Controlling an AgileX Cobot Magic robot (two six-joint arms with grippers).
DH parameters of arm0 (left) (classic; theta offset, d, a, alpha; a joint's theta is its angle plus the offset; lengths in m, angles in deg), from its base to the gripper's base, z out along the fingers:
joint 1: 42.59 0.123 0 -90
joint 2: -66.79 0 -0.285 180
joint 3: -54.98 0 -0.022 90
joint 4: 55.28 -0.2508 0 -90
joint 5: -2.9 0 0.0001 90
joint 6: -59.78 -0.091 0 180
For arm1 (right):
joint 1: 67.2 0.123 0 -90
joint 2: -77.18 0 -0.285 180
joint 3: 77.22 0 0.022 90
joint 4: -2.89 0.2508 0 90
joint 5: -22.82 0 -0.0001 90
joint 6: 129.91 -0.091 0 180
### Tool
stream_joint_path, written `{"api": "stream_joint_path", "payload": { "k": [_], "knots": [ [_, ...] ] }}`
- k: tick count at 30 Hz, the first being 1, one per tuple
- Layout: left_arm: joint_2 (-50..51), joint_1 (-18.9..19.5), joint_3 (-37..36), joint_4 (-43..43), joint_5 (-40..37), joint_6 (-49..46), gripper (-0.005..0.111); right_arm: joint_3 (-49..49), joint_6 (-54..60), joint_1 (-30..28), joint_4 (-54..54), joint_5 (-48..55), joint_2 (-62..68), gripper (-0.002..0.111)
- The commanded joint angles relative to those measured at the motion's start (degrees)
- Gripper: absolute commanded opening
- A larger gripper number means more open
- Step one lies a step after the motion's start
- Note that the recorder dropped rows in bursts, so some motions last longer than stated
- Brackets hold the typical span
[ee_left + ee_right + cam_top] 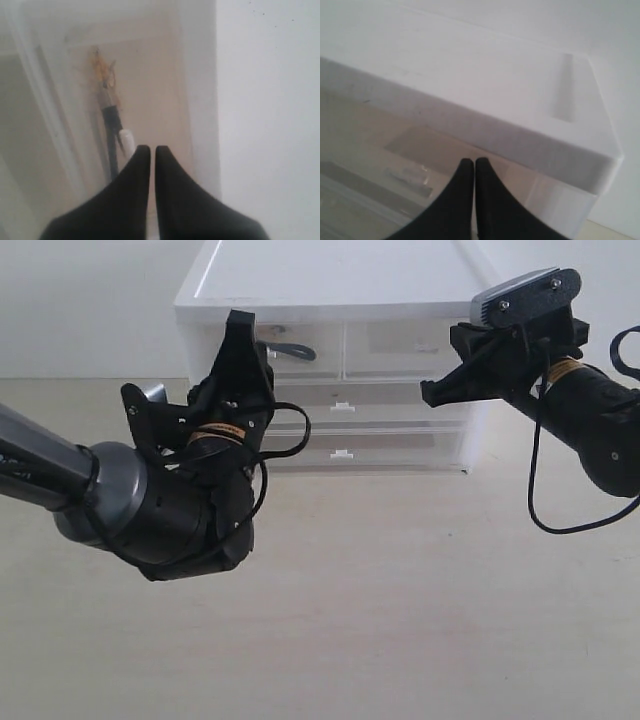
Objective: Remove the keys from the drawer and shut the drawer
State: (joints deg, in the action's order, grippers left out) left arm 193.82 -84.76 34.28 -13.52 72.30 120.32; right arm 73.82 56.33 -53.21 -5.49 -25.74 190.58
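Left pincer (238, 325), jaws together and empty, sits at the drawer (322, 362), upper centre; right pincer (430, 393), likewise shut and empty, at the cabinet's right end. Keys (106, 95) lie inside; I judge nothing done.

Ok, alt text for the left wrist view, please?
The left hand, its two black fingers pressed together, points at the cloudy white front of the drawer, tips right beside its small white tab handle. Through the plastic the keys show as a blur: a black strap with gold bits.
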Motion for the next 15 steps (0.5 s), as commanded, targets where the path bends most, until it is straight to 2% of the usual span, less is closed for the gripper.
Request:
{"api": "stream_joint_path", "payload": {
  "k": [1, 3, 8, 12, 15],
  "knots": [
    [0.4, -0.3, -5.2, -3.0, 0.6, 4.1, 0.004, 1.1, 0.2, -0.3, 1.9, 0.5, 0.2, 0.000],
    [0.4, -0.3, -6.6, -4.9, 0.6, 9.9, 0.004, 1.1, 0.2, -0.3, 1.9, 0.5, 0.2, 0.000],
    [0.4, -0.3, -6.1, -5.3, 0.6, 10.7, 0.005, 1.1, -0.1, -0.3, 1.9, 0.5, 0.2, 0.000],
    [0.4, -0.3, -5.6, -5.4, 0.6, 10.7, 0.023, 1.1, -0.1, -0.3, 1.9, 0.5, 0.2, 0.000],
    [0.4, -0.3, -5.1, -5.8, 0.6, 10.7, 0.044, 1.1, -0.1, -0.3, 1.9, 0.6, 0.2, 0.000]
  ]
}}
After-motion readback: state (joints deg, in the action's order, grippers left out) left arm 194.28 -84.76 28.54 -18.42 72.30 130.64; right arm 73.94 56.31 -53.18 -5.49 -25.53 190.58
